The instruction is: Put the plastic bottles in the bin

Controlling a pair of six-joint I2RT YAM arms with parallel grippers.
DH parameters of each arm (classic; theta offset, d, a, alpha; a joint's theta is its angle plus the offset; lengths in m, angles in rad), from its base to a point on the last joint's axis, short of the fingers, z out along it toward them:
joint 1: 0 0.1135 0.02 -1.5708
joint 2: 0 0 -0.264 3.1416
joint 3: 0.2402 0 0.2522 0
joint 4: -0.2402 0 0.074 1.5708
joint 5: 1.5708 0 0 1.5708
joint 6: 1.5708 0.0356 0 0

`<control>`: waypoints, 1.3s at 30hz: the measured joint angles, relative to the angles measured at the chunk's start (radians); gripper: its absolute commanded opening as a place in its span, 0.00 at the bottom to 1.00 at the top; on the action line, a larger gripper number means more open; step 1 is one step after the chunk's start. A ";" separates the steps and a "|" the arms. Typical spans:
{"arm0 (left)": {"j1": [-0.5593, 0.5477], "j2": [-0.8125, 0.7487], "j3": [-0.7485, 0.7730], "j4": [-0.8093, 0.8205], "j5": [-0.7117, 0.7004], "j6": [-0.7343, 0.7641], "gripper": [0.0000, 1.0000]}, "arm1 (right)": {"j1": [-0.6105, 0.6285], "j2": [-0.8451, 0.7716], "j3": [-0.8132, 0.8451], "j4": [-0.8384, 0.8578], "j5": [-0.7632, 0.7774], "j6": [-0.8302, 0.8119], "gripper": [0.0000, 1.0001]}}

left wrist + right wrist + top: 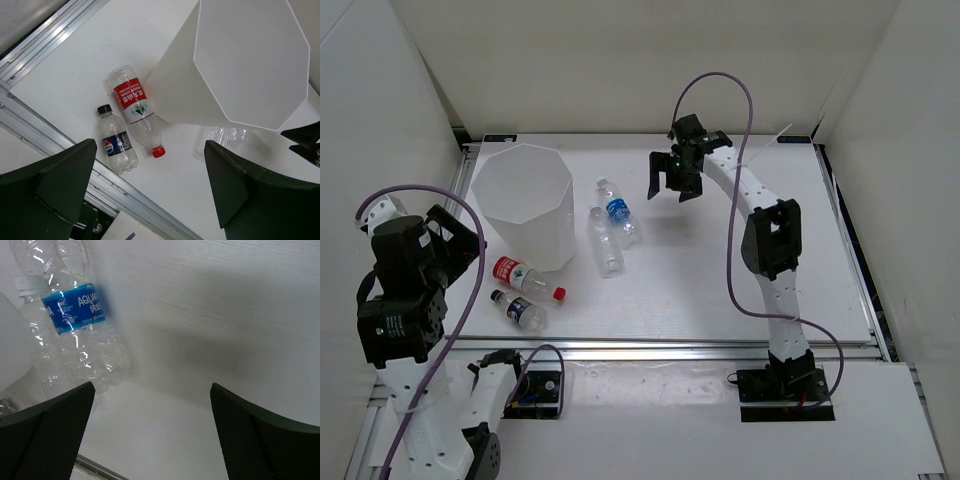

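The white faceted bin [523,205] stands upright at the back left. A blue-labelled bottle [618,211] and an unlabelled bottle [604,242] lie side by side to its right. A red-labelled, red-capped bottle [525,275] and a dark-capped bottle [518,309] lie in front of it. My right gripper [670,183] is open and empty, hovering right of the blue-labelled bottle [75,307]. My left gripper [465,245] is open and empty, above the table left of the bin. In the left wrist view the bin [175,85], red-labelled bottle [134,105] and dark-capped bottle [116,145] show.
An aluminium rail [670,348] runs along the table's front edge, close to the dark-capped bottle. White walls enclose the table on three sides. Purple cables loop over both arms.
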 measured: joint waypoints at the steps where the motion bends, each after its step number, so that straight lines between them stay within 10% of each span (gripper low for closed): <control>1: 0.004 -0.007 0.000 0.000 0.000 0.004 1.00 | 0.000 0.013 0.000 0.011 -0.012 0.000 1.00; 17: 0.010 0.012 -0.067 -0.003 0.034 0.035 1.00 | 0.080 0.278 0.061 0.307 -0.375 0.093 1.00; 25: 0.010 0.008 -0.034 -0.002 -0.005 0.042 1.00 | 0.107 0.266 -0.013 0.388 -0.391 0.127 0.27; 33: 0.010 -0.074 -0.142 0.024 -0.005 -0.006 1.00 | 0.042 -0.001 -0.174 0.282 -0.285 0.106 0.26; 39: 0.000 -0.243 -0.323 0.102 0.023 -0.136 1.00 | 0.080 -0.237 0.051 0.303 -0.209 0.130 0.28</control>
